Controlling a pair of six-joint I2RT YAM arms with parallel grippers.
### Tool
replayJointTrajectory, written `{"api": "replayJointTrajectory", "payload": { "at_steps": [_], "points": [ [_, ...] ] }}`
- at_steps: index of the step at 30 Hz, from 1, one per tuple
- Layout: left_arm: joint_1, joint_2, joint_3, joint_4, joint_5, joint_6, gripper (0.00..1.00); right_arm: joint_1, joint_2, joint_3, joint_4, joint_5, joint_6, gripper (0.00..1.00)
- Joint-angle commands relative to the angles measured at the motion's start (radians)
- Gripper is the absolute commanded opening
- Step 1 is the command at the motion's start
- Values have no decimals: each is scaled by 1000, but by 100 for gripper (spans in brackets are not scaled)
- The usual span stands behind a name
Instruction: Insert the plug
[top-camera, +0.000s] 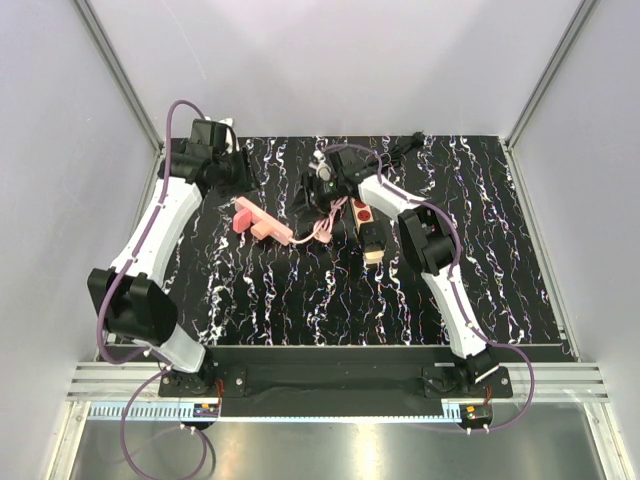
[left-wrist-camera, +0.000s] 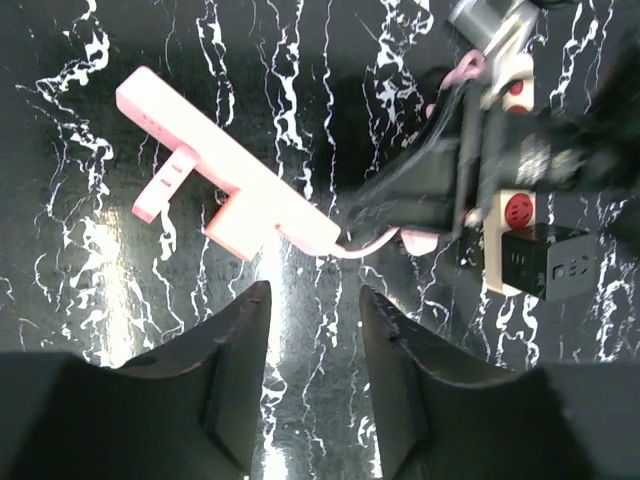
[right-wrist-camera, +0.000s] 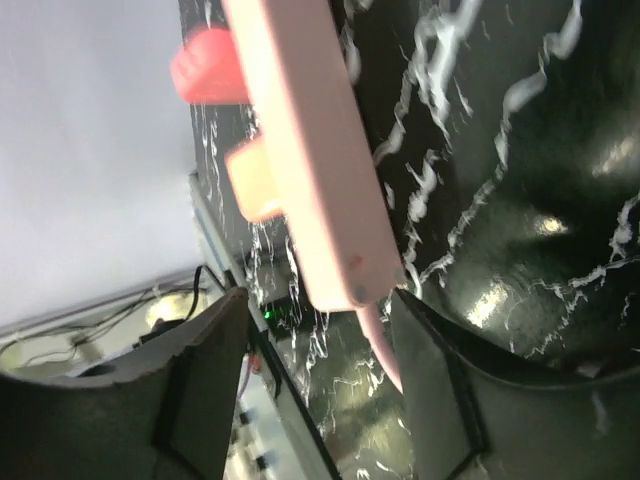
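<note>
Black, white-veined surface (top-camera: 300, 300) with two arms reaching toward its far half. The left arm (top-camera: 160, 225) ended at the far left. Its pincer (left-wrist-camera: 312, 295) hung open over bare surface, nothing between the fingers, just short of the pink power strip (left-wrist-camera: 235, 165). The right arm (top-camera: 440, 265) ended beyond the middle. Its pincer (right-wrist-camera: 318, 298) was also open, fingers apart and clear of the strip's cable end seen between them. The pink strip lay flat and diagonal between the two pincers. A white power strip (left-wrist-camera: 493, 255) with red sockets lay just right of it, partly hidden under the right pincer. A black adapter (left-wrist-camera: 545, 262) sat against its near end. A rounded plug (right-wrist-camera: 208, 65) and a paler block plug (right-wrist-camera: 250, 182) stood out from the pink strip's side. A thin pink cable (top-camera: 312, 235) ran from the strip toward the white one.
</note>
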Motion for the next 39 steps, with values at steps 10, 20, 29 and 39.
{"api": "replayJointTrajectory", "payload": {
  "at_steps": [10,20,29,39],
  "points": [
    [-40,-367,-253,257,149,95,99,-10,-317,104,-458,452,-301,100],
    [-111,-562,-393,354,192,183,99,-10,-1016,-587,-288,805,-258,100],
    [-112,-603,-428,401,246,178,99,-11,-1375,-789,-251,925,-250,100],
    [-112,-617,-446,421,218,197,99,-11,-1455,-904,-166,1040,-275,100]
  ]
}}
